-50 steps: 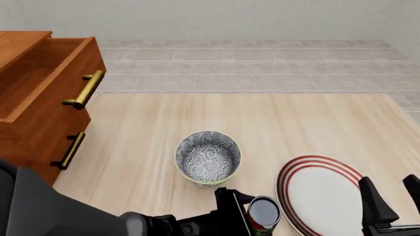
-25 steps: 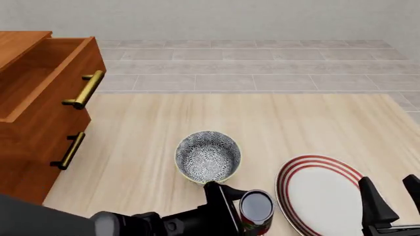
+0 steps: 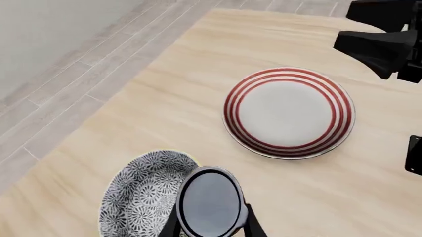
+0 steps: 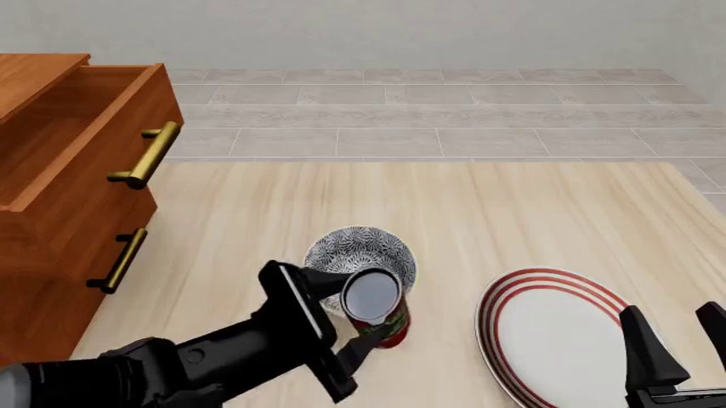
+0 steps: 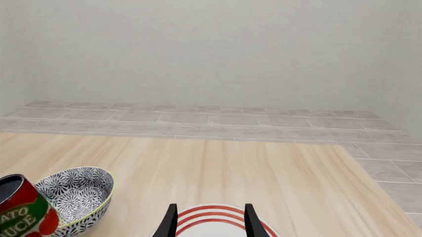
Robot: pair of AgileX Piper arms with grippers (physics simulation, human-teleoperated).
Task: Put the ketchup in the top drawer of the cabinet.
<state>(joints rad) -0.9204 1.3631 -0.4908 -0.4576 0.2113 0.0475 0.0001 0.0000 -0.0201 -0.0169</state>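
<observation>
One ketchup (image 5: 23,215) can, its red label cut off to show only "ATO" and "UCE", is squeezed in the left end effector (image 4: 360,316) beside the bowl (image 4: 360,251), above the table (image 4: 477,212), while the right end effector (image 5: 208,221) stands open, holding nothing.

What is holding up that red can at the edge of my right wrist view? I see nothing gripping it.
Observer: The left gripper. In the front view its fingers are shut on the ketchup, which is tilted in front of the bowl.
Operator: Where could it go? I see only table and wall.
Observer: A cabinet stands at the table's left side.
Operator: Is it shut?
Observer: No, its top drawer is pulled open; the lower one is shut.
</observation>
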